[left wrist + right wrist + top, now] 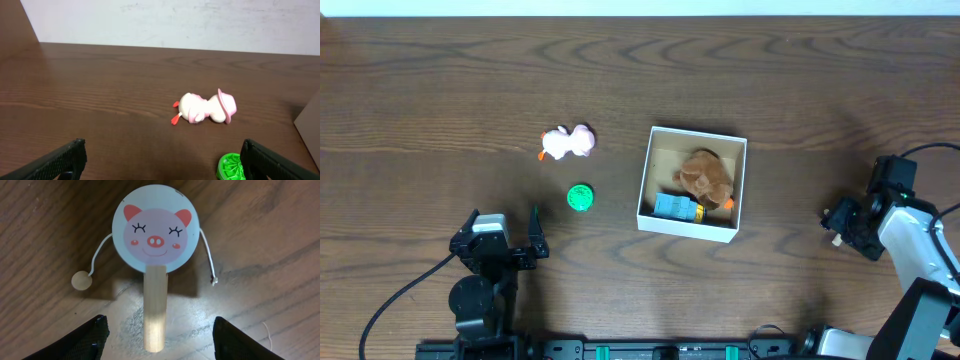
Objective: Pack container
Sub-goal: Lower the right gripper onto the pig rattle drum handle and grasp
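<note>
Only our right wrist view shows a pig-faced rattle (154, 235) lying just ahead of the right gripper (159, 335), fingers spread apart. Overhead we see the container (686, 226) well to that gripper's left; the left gripper (165, 160) is likewise spread.

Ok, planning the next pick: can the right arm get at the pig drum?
Probably yes: the pig drum lies flat on the bare table, handle pointing between the prongs of the open right gripper, with nothing covering it.
</note>
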You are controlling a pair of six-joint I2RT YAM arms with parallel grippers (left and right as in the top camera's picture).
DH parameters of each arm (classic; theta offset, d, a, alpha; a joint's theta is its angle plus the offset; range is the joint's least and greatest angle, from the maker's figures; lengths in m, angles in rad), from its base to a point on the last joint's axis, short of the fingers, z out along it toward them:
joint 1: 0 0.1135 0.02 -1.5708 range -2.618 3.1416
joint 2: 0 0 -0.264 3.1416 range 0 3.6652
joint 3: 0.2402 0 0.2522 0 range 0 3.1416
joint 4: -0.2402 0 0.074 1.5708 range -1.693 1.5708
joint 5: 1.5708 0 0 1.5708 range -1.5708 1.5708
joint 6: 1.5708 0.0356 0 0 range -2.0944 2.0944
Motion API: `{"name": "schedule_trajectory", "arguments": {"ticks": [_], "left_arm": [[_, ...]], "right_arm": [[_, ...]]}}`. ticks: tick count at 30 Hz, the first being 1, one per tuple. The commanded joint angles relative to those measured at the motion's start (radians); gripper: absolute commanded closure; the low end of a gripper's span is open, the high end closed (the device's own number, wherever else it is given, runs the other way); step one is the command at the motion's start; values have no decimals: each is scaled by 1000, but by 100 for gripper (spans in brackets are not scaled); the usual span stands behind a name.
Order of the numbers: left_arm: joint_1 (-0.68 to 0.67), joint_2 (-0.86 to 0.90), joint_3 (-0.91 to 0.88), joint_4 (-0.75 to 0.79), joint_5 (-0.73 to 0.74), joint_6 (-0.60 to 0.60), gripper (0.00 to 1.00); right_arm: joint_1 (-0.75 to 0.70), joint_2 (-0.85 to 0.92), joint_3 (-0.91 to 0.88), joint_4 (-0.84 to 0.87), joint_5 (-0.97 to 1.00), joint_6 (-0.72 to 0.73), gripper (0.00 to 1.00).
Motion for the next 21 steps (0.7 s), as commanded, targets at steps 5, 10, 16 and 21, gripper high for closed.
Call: {"name": "schedule_trajectory", "arguments": {"ticks": [5, 10, 16, 21], "left_arm": [[-4, -6, -14, -35, -1, -5, 2], [-4, -6, -14, -35, -1, -5, 2], [-4, -6, -14, -35, -1, -5, 2], [-4, -6, -14, -35, -1, -5, 2]], "right_arm": [[-16, -6, -62, 93, 8, 13, 27], [-16, -6, -97, 153, 8, 12, 30], [-16, -6, -97, 153, 8, 8, 57], [-16, -6, -97, 151, 8, 5, 60]]}}
